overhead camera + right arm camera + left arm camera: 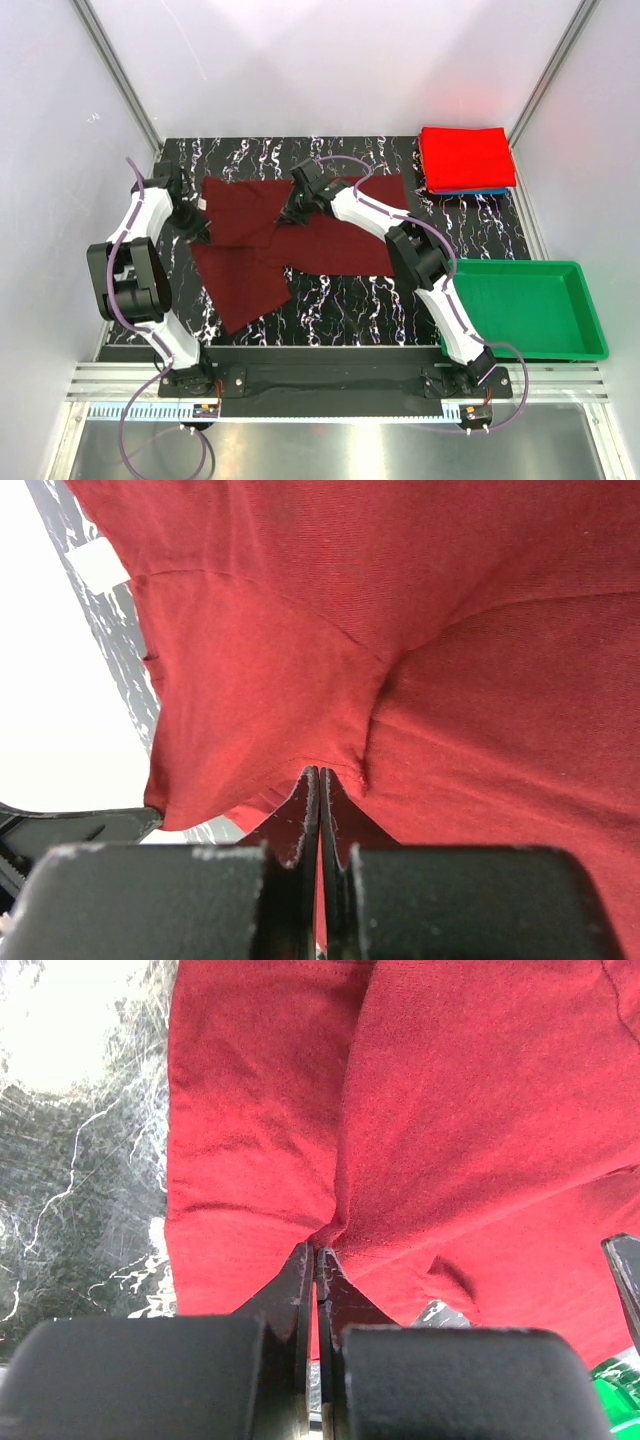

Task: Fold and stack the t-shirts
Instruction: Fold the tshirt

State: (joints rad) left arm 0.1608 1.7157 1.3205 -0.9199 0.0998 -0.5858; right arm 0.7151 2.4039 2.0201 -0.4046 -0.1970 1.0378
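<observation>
Both L fingers [296, 1292] & R fingers [300, 818] pinch maroon tee [330, 255]

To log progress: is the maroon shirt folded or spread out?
Mostly spread: the maroon shirt lies wide and creased across the table, its left part bunched, unlike the folded red shirt.

**Colours at a glance**

Maroon tee [330, 245]: plain dark maroon, no print; reads brighter red in wrist cams. Counter [350, 300]: black w/ white marble veining. Tray [530, 305]: solid bright green. Beyond tray: red tee [465, 157], plain vivid red, over blue tee [490, 191], thin blue edge only. Fingers [290, 1295]: matte black. Arms [455, 315]: white w/ black joints.
</observation>
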